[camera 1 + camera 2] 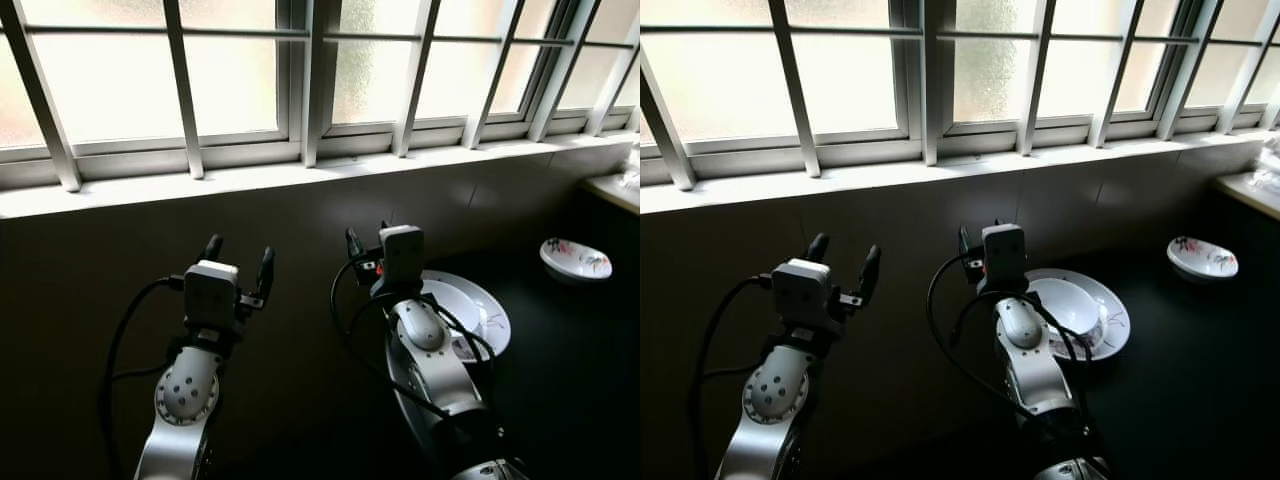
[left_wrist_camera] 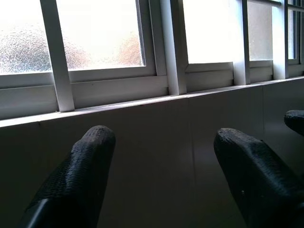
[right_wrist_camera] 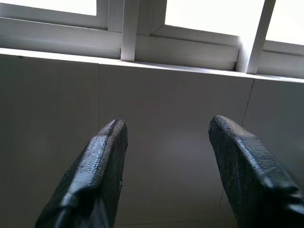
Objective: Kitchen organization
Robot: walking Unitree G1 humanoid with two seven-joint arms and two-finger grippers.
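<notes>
Left pincer (image 1: pixel 238 262) raised at left, fingers spread wide, nothing between them, pointing at the dark tiled wall (image 1: pixel 120 260) under the window. Left wrist view confirms: two black fingertips (image 2: pixel 90 152) well apart, wall and sill beyond. Right pincer (image 3: pixel 164 156) raised near centre, also wide and empty in the right wrist view, aimed at the same wall; in the head views its fingers are mostly hidden behind the wrist block.

Window (image 1: pixel 230 80), largest thing, runs across the whole far side: white frames, frosted panes, very bright. White sill (image 1: pixel 300 175) below it. Dark wall beneath, then the dark tabletop (image 1: pixel 570 360) filling the near and right part of the scene.

Large white plate (image 1: pixel 490 320) on the tabletop, just right of the right arm, partly hidden by it. White bowl (image 1: pixel 1068 300) sits on that plate, arm cables crossing in front. Small patterned dish (image 1: pixel 575 260) farther right and farther back on the tabletop, well apart from the plate, red and dark floral marks inside. Light-coloured ledge (image 1: pixel 615 190) at the far right edge with something pale on it, too blurred to tell.
</notes>
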